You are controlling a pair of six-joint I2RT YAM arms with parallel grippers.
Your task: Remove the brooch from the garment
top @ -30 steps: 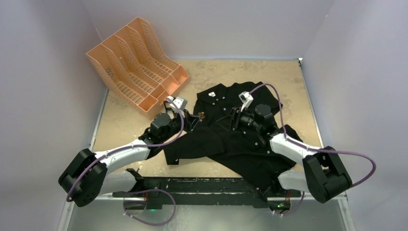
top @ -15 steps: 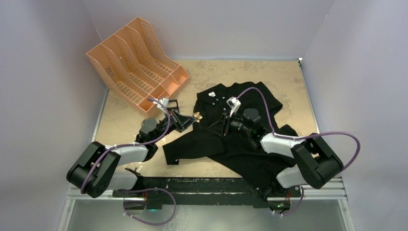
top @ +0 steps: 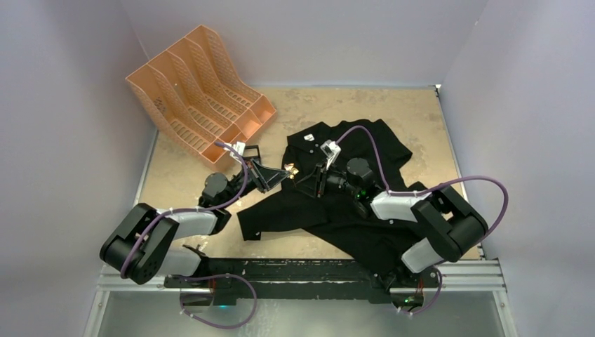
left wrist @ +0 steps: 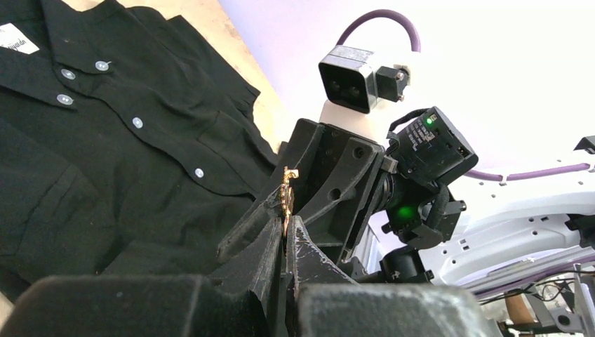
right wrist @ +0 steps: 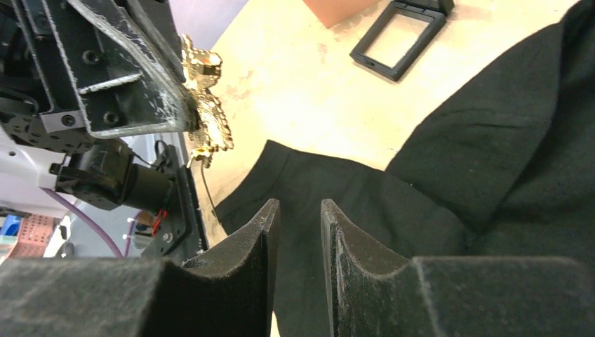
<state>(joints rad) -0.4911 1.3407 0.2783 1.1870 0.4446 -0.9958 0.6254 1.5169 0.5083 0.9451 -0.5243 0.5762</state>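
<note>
Tan tabletop (top: 337,105): your black shirt (top: 382,140) lies crumpled mid-table. Your left gripper (left wrist: 284,228) is clamped on the gold brooch (right wrist: 207,116), held off the fabric. Your right gripper (right wrist: 298,210) faces it, slightly parted and empty.

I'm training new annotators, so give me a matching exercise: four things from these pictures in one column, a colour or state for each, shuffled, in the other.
1. brooch
2. garment
3. right hand
4. file rack

A. peach-orange, standing at the far left
B. held in the left hand, clear of the garment
C. black, with white buttons
D. slightly open, gripping nothing

Pairs: 1-B, 2-C, 3-D, 4-A
</note>
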